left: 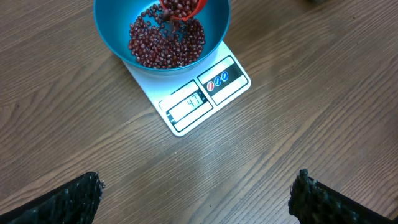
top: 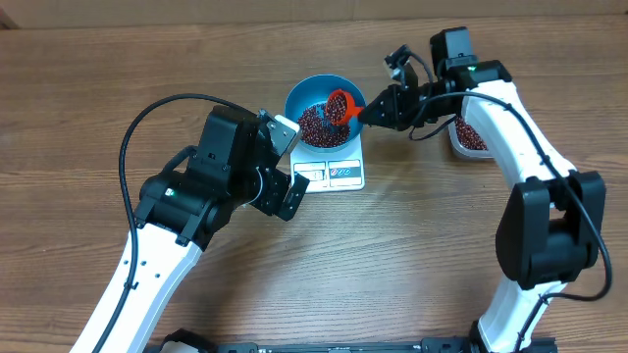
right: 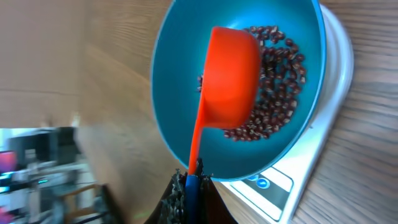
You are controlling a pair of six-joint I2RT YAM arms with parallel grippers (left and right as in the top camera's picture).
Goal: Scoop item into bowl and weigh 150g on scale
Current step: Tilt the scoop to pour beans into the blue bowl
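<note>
**Holding scoop over bowl, scale reads 47**

Right fingers [right: 176, 202] are clenched on the thin handle of the orange scoop [right: 231, 81]. The scoop cup hangs over the blue bowl [top: 297, 97], inside its rim and tipped. The left wrist view shows beans in the cup. My right wrist view only sees the cup's back, so I can't tell from there how much is in it.

Beans [left: 166, 45] lie as a loose heap on the bowl floor, covering most of it, with the bowl walls bare above.

The bowl sits on the white scale [left: 231, 93] and overhangs its far part. The display [left: 186, 104] and the buttons are clear of it on the near edge. The display shows 47.

Left fingers [left: 71, 200] are released, spread wide and holding nothing. They hang over the bare wooden surface [left: 311, 124], just beside the scale's display edge and not touching it.

A clear tub [top: 469, 137] with more beans sits on the left side of my right arm, partly hidden by it and apart from the scale.
</note>
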